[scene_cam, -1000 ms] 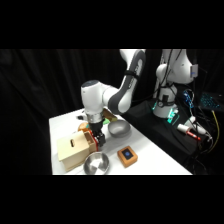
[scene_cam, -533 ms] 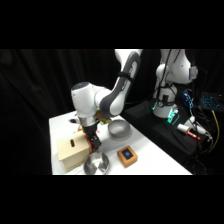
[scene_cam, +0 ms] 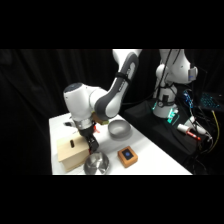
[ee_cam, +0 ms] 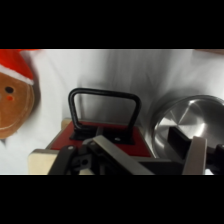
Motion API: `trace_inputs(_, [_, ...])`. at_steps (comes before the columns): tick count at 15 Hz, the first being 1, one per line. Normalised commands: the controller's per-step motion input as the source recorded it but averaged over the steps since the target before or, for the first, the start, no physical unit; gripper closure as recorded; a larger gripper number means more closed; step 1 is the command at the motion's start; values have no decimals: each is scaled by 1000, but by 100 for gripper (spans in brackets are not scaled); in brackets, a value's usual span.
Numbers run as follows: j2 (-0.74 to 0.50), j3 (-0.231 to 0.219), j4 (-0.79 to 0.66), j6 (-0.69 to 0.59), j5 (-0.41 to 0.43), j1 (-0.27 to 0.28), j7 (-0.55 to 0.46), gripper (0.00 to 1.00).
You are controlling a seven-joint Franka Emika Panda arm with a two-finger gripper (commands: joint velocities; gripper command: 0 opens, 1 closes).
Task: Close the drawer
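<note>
In the wrist view, the drawer's reddish front (ee_cam: 107,136) sits just ahead of me, and its dark wire loop handle (ee_cam: 103,106) stands up from it. My gripper (ee_cam: 150,145) is open. One finger (ee_cam: 117,156) lies against the red front and the other finger (ee_cam: 196,156) is over a metal bowl. In the side view, the gripper (scene_cam: 91,143) hangs low at the right face of the pale wooden box (scene_cam: 71,154). It hides the drawer there.
A steel bowl (scene_cam: 96,164) sits by the box at the table's front, also seen as the steel bowl (ee_cam: 192,122) in the wrist view. A second bowl (scene_cam: 119,129) lies behind. An orange block with a blue top (scene_cam: 128,156) is to the right. A gingerbread figure (ee_cam: 14,97) lies beside the drawer.
The arm has shifted slightly left, keeping the gripper low at the box's drawer face.
</note>
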Motion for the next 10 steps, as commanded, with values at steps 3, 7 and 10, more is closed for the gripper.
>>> trace_inputs(3, [-258,-112,-1,-405,-195,116,86,0])
trace_inputs(7, [-512,-58,-160,-463,-137,83,80,0])
trace_inputs(10, [-582,-24,-232,-390,-92,49,104,0])
